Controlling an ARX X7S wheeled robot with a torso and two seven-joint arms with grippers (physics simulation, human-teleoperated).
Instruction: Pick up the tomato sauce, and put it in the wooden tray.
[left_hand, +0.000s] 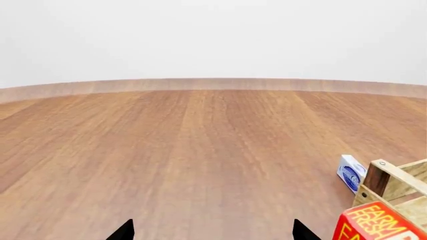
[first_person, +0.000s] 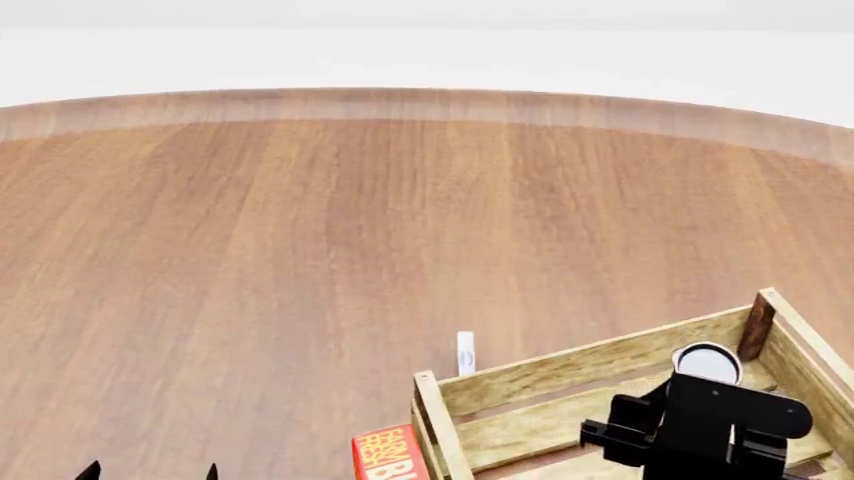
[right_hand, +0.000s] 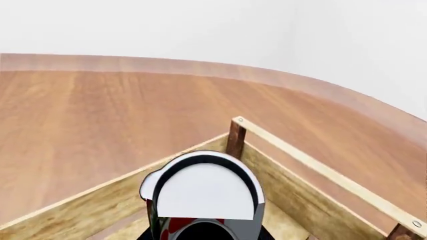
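The tomato sauce (right_hand: 203, 192) sits right at the tip of the right end effector (first_person: 705, 420), pale silver top up and a sliver of red label below it. Head view has the can's top (first_person: 707, 363) poking out just beyond the black end effector, over the inside of the wooden tray (first_person: 587, 368), near its far right corner post. Whether the right end effector actually grips the can, or whether the can rests on the tray floor, can't be told from here.

Left end effector (left_hand: 212, 231): only two black fingertips show, spread wide apart, nothing between them, above bare desk (first_person: 334, 250). Just off to its side stands an orange-red carton (left_hand: 377, 225) against the tray's near corner, and beyond it a small blue-and-white box (left_hand: 350, 171).
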